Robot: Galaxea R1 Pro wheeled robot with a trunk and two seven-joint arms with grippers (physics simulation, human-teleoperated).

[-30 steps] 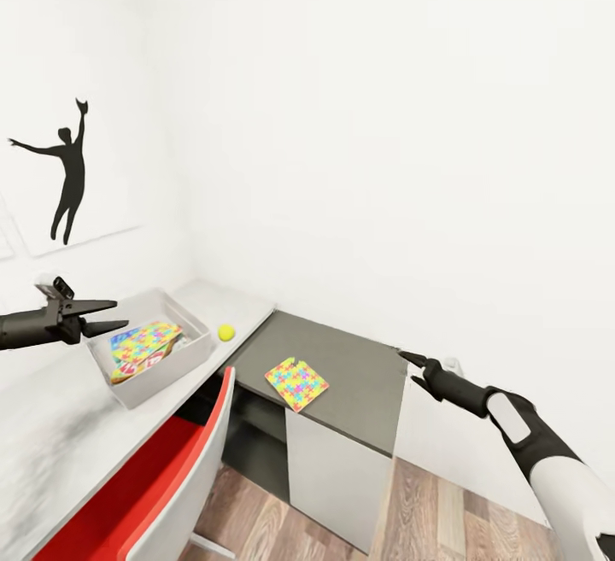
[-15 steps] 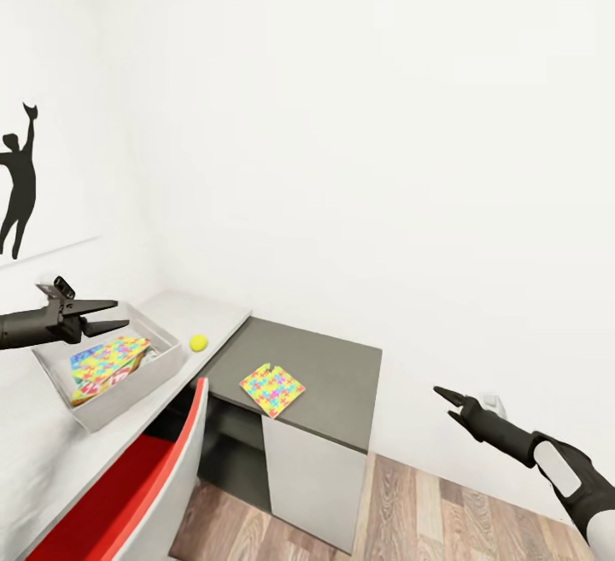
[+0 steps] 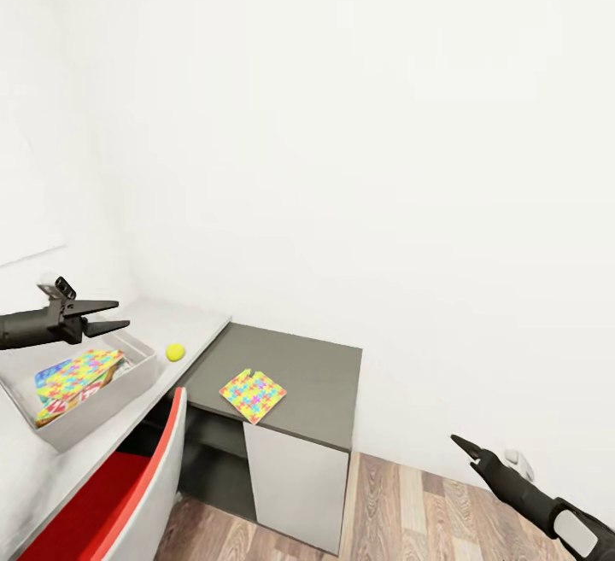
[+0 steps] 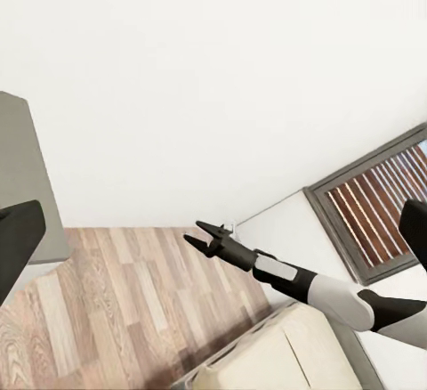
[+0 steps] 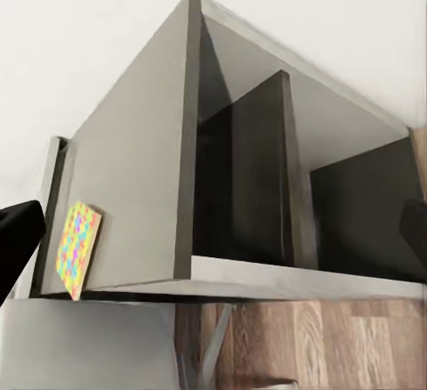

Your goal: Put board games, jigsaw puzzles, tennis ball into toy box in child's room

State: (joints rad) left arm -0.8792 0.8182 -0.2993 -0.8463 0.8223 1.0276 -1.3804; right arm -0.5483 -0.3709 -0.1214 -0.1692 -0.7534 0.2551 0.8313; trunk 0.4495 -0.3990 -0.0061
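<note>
Your view has swung right; right gripper [image 3: 468,444] dropped low, jaws apart, empty. Jigsaw puzzle [image 3: 252,394]: thin, light, stiff; pinch its overhanging edge.

The head view looks forward and down from above onto the table [image 3: 184,322] corner and its dark side unit [image 3: 299,365]. The left wrist view faces away across the floor [image 4: 107,292] toward the right arm. The right wrist view looks low and close at the side unit [image 5: 142,167], shared with the head view.
</note>
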